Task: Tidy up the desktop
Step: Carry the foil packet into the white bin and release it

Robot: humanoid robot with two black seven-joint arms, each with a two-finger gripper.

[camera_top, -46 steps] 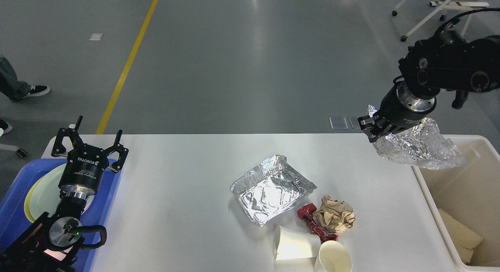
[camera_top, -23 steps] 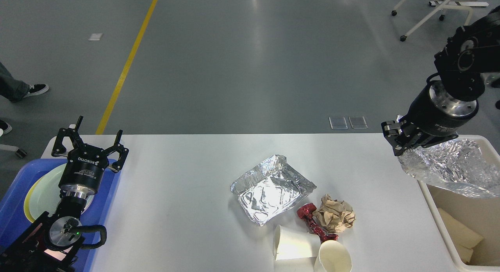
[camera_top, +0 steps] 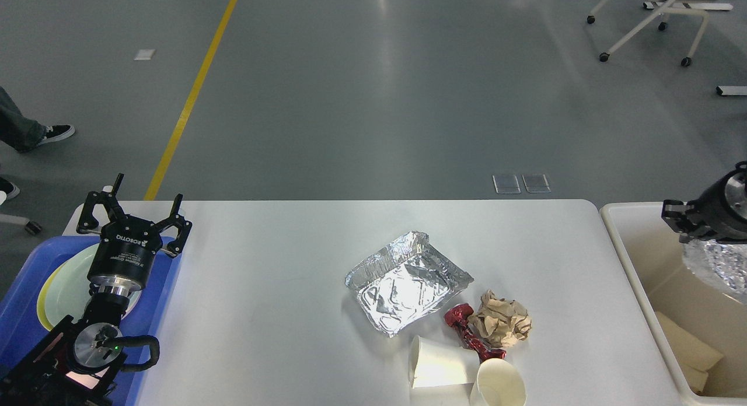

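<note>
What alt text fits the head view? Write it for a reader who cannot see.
The right end effector holds crumpled foil over a cream bin beside the white desktop. A foil tray, paper ball, red wrapper and two cups remain; the left end effector hangs open above a blue tray.

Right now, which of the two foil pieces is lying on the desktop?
The flattened foil tray at the middle of the desktop. The other crumpled foil hangs from the right gripper over the cream bin.

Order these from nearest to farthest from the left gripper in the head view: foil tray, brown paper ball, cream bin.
From the left gripper:
1. Foil tray, at the table's middle.
2. Brown paper ball, further right, nearer the front edge.
3. Cream bin, beyond the table's right end.
</note>
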